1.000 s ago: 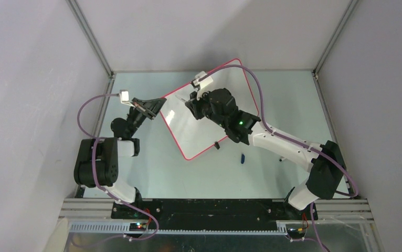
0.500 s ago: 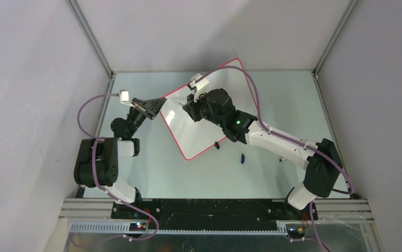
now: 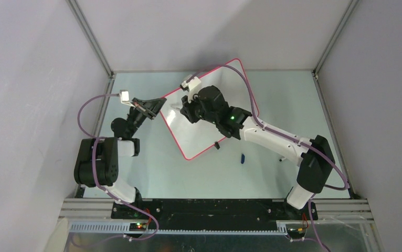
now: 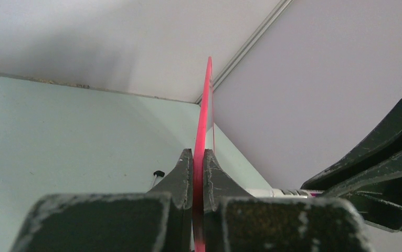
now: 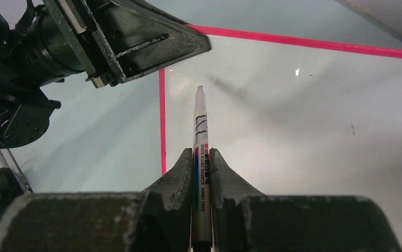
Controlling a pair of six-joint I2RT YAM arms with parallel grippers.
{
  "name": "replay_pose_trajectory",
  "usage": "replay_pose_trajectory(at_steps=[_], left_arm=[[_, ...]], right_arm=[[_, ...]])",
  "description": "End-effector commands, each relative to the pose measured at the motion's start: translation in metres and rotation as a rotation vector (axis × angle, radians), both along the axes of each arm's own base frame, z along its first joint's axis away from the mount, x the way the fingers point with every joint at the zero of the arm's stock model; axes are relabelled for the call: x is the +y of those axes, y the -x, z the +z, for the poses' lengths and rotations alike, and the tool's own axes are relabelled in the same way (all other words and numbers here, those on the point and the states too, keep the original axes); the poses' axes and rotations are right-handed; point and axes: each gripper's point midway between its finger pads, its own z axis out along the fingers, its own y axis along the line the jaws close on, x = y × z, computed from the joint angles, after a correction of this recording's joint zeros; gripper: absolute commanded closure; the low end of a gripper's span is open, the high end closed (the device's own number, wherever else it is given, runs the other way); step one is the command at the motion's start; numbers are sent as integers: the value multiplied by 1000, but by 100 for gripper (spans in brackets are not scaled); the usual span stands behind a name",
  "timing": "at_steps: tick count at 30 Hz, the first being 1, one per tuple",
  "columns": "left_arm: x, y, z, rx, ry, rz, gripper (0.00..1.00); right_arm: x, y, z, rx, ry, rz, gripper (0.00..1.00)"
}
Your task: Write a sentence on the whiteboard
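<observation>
L pincer clenched on red rim of whiteboard. R pincer grasps marker, tip nr L pincer, poss. touching whiteboard.

Boxed in on three sides by plain pale-grey panels: back wall, left wall, right wall, all bare and matt. Joined at the two far corners by slim aluminium posts, splaying outward toward the top in the overhead view. Floored by a pale mint-green table, smooth, with dark specks along its seam with the back wall in the left wrist view. Edged on the near side by a black base plate, then a slotted grey cable duct and a strip of shiny sheet metal. Lit softly and evenly from above, with a broad dim shadow over part of the back wall and a faint sheen on the tabletop.
</observation>
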Motion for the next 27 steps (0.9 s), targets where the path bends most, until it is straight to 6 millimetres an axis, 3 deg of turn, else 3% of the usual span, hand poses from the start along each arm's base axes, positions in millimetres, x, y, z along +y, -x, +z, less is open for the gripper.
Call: replay_pose_trajectory(at_steps=[1, 9, 27], left_arm=[[-12, 5, -7, -59, -82, -35, 99], [-13, 6, -6, -62, -83, -36, 99], [-13, 6, -6, -65, -85, -37, 99]], right_arm=[[11, 4, 19, -30, -25, 24, 100], [22, 11, 20, -53, -40, 59, 100], [29, 1, 21, -74, -40, 33, 100]])
